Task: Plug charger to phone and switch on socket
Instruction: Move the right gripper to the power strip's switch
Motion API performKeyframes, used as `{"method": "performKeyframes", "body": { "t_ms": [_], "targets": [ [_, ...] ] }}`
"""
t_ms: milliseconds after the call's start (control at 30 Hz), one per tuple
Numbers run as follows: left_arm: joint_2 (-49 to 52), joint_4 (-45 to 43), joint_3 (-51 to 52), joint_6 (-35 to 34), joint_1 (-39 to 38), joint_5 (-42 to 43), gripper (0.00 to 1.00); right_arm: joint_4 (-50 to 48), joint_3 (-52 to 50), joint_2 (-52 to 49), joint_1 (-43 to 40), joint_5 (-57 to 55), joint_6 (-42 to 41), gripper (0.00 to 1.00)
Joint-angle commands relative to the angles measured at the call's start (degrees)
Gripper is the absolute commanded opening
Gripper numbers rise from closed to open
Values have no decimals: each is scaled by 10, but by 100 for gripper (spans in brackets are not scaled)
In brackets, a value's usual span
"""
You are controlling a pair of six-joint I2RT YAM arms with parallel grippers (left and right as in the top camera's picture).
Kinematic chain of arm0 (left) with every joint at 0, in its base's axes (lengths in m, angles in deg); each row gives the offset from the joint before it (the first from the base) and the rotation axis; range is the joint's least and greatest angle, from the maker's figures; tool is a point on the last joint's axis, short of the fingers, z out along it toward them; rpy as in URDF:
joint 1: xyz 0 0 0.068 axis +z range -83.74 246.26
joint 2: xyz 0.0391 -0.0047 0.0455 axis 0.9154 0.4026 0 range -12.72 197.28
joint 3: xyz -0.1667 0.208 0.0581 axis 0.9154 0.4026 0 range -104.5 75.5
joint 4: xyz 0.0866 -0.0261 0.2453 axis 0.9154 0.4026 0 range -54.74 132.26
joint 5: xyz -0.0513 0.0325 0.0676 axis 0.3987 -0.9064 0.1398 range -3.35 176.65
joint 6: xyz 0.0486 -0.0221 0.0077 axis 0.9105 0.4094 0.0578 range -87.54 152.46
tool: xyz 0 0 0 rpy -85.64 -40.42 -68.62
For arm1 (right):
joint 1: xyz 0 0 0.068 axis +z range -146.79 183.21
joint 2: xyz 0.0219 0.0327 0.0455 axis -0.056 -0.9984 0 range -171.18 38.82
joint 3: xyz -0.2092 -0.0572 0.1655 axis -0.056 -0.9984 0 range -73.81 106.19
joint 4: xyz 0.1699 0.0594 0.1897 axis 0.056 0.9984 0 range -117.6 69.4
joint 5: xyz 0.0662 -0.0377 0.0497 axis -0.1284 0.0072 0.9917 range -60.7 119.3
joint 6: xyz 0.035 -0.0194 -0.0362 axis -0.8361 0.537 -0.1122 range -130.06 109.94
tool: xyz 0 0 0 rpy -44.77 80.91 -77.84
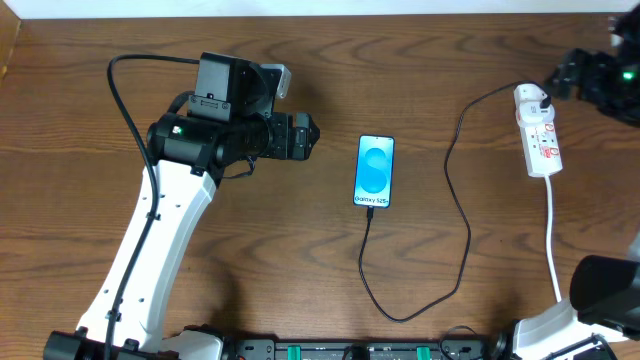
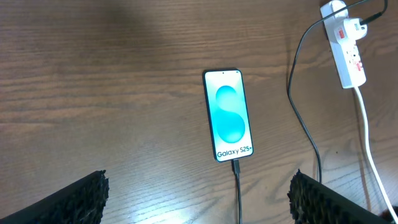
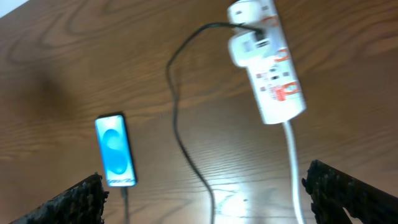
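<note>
Lying flat, phone [image 2: 228, 115] seemingly has charger [image 2: 237, 193] plugged in; both jaws released.

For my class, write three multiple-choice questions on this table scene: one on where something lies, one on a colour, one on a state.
1. Seen from overhead, the power strip lies: A) left of the phone; B) right of the phone; C) on the phone.
2. The charger cable is: A) white; B) black; C) red.
3. The left gripper is: A) shut on the phone; B) shut on the cable; C) open, holding nothing.
Answers: 1 B, the strip sits near the right edge, the phone in the middle. 2 B, a thin black line runs from strip to phone. 3 C, its fingers stand wide apart, touching nothing.
</note>
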Motion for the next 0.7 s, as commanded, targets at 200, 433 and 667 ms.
{"method": "performKeyframes", "body": {
  "t_ms": [200,433,667],
  "targets": [
    [-2,2,-1,10,0,-5,92,-11,8,-89,-66,27,139,99],
    [-2,2,-1,10,0,-5,92,-30,8,-176,-65,32,139,99],
    [-2,2,-1,10,0,-5,93,-57,8,-252,-65,52,139,99]
  ]
}}
